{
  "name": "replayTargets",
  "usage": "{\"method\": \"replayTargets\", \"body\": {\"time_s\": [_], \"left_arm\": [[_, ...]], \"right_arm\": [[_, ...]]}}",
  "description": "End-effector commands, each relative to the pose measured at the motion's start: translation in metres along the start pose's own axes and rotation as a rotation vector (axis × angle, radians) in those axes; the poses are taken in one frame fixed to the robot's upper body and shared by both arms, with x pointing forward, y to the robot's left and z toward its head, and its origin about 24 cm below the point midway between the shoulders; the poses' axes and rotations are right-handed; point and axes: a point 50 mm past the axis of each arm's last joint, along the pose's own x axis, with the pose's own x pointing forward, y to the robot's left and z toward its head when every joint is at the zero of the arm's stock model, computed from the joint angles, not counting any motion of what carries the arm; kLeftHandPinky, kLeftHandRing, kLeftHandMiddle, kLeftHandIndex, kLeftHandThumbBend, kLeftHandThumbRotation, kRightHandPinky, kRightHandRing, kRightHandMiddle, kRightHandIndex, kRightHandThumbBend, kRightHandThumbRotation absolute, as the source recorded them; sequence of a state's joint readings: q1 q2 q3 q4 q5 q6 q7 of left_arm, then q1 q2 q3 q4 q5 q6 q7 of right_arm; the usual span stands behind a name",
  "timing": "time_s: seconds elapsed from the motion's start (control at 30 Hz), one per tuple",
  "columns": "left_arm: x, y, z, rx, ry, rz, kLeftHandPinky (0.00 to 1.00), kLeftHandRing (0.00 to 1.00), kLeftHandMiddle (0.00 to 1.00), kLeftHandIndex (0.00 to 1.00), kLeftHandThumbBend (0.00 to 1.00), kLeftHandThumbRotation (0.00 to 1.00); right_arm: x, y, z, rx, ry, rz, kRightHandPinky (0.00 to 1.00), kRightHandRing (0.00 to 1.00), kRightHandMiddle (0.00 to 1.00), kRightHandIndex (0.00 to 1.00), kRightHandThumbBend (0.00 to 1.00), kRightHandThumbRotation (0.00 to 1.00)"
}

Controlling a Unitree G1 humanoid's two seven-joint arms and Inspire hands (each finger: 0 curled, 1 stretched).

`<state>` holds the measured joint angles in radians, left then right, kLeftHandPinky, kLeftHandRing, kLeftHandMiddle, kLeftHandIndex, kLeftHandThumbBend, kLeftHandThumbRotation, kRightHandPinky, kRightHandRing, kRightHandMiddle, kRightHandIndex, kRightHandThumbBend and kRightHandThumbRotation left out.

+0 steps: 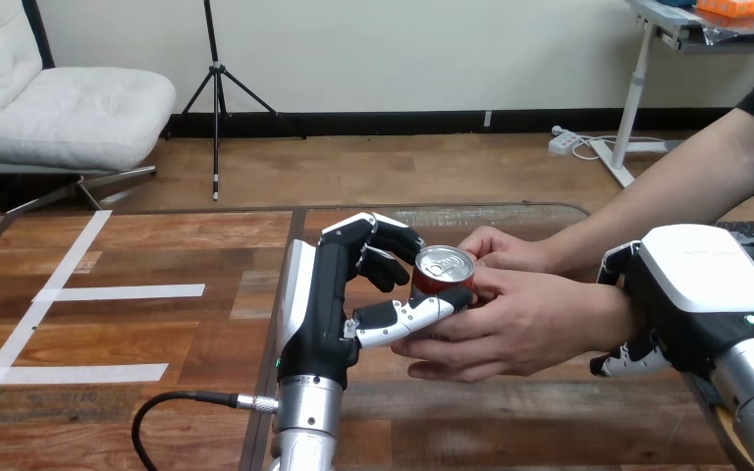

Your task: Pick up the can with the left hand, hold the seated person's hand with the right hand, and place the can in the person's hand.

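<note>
A red can (444, 267) with a silver top is held upright above the middle of the wooden table (511, 432). My left hand (329, 294) is shut on it, fingers round its far side and thumb across its front. The person's nearer hand (520, 329) cups the can from the right and below, touching my thumb. Their farther hand (506, 250) rests just behind the can. My right hand (697, 285) lies over the person's wrist at the right, its fingers (628, 358) curled under it.
White tape strips (118, 292) mark the table's left part. A black cable (172, 407) loops beside my left forearm at the bottom. The person's forearms reach in from the upper right.
</note>
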<state>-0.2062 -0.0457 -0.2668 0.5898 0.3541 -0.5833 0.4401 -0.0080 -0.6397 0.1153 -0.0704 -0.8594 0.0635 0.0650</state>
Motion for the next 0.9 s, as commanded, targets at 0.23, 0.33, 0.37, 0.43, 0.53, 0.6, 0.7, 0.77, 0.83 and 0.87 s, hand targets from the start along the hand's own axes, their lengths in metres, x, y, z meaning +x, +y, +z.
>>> {"method": "replayTargets", "body": {"time_s": [0.23, 0.33, 0.37, 0.43, 0.53, 0.6, 0.7, 0.77, 0.83, 0.87], "left_arm": [[0.017, -0.032, 0.036, -0.14, -0.109, -0.015, 0.4, 0.42, 0.44, 0.47, 0.51, 0.0], [0.017, -0.034, 0.038, -0.143, -0.116, -0.017, 0.4, 0.42, 0.44, 0.47, 0.51, 0.0], [0.017, -0.034, 0.039, -0.143, -0.117, -0.018, 0.4, 0.42, 0.44, 0.47, 0.51, 0.0], [0.017, -0.035, 0.04, -0.147, -0.122, -0.018, 0.4, 0.42, 0.44, 0.47, 0.51, 0.0], [0.017, -0.035, 0.041, -0.152, -0.127, -0.02, 0.4, 0.42, 0.45, 0.47, 0.51, 0.0], [0.017, -0.036, 0.042, -0.156, -0.128, -0.021, 0.4, 0.42, 0.45, 0.47, 0.51, 0.0], [0.017, -0.036, 0.043, -0.163, -0.13, -0.023, 0.4, 0.42, 0.45, 0.47, 0.51, 0.0], [0.017, -0.037, 0.043, -0.165, -0.133, -0.024, 0.4, 0.42, 0.45, 0.47, 0.5, 0.0], [0.017, -0.037, 0.044, -0.173, -0.137, -0.026, 0.4, 0.42, 0.44, 0.47, 0.5, 0.0], [0.017, -0.037, 0.044, -0.175, -0.139, -0.026, 0.4, 0.42, 0.44, 0.47, 0.5, 0.0]], "right_arm": [[0.001, -0.014, -0.008, 0.001, 0.027, -0.05, 0.26, 0.33, 0.41, 0.46, 0.87, 0.0], [0.001, -0.014, -0.008, 0.003, 0.027, -0.047, 0.26, 0.34, 0.41, 0.46, 0.87, 0.0], [0.001, -0.014, -0.008, 0.002, 0.027, -0.047, 0.26, 0.33, 0.41, 0.46, 0.87, 0.0], [0.001, -0.013, -0.008, 0.003, 0.028, -0.046, 0.26, 0.33, 0.41, 0.46, 0.87, 0.0], [0.001, -0.013, -0.008, 0.009, 0.032, -0.044, 0.26, 0.34, 0.41, 0.46, 0.87, 0.0], [0.001, -0.013, -0.009, 0.011, 0.032, -0.042, 0.27, 0.34, 0.41, 0.46, 0.87, 0.0], [0.002, -0.013, -0.009, 0.008, 0.03, -0.042, 0.27, 0.35, 0.42, 0.46, 0.87, 0.0], [0.002, -0.013, -0.009, 0.006, 0.03, -0.042, 0.27, 0.35, 0.42, 0.46, 0.86, 0.0], [0.002, -0.013, -0.009, 0.005, 0.032, -0.041, 0.28, 0.36, 0.42, 0.46, 0.86, 0.0], [0.002, -0.012, -0.009, 0.005, 0.033, -0.04, 0.29, 0.36, 0.42, 0.46, 0.86, 0.0]]}}
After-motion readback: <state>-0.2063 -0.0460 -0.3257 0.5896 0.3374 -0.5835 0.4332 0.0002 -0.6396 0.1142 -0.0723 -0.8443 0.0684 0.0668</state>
